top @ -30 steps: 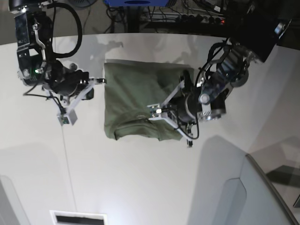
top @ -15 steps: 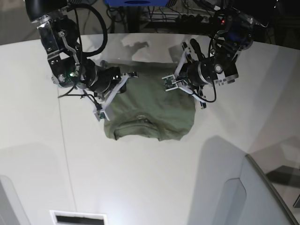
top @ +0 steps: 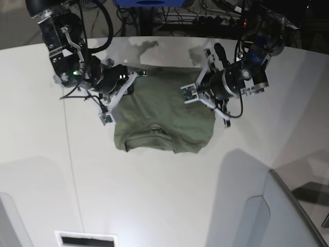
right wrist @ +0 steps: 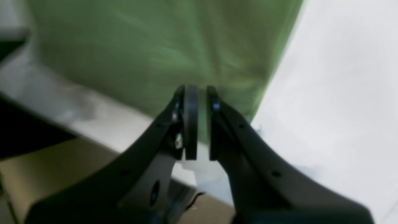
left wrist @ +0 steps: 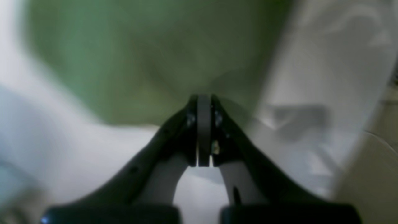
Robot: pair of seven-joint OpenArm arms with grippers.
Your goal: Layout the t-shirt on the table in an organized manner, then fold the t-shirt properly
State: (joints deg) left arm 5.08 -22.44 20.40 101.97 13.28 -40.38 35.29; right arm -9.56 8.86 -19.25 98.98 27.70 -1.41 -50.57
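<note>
Olive t-shirt folded on the white table, both arms at its far corners.

Left wrist view: left gripper [left wrist: 203,130] pressed fully together, nothing visibly held, t-shirt [left wrist: 146,56] blurred beyond; right wrist view: right gripper [right wrist: 199,121] stands a sliver apart over green cloth at the table [right wrist: 335,93] edge, any hold unclear; base view: both arms reach inward over the shirt's far edge, grey angled panel [top: 293,216] at the near corner.

The t-shirt [top: 164,116] is plain olive-green and lies folded into a compact, nearly square shape on the white worktop [top: 154,195]. Its ribbed neck opening is at the near edge, facing up. The cloth is mostly flat, with some soft wrinkles near the far corners.
</note>
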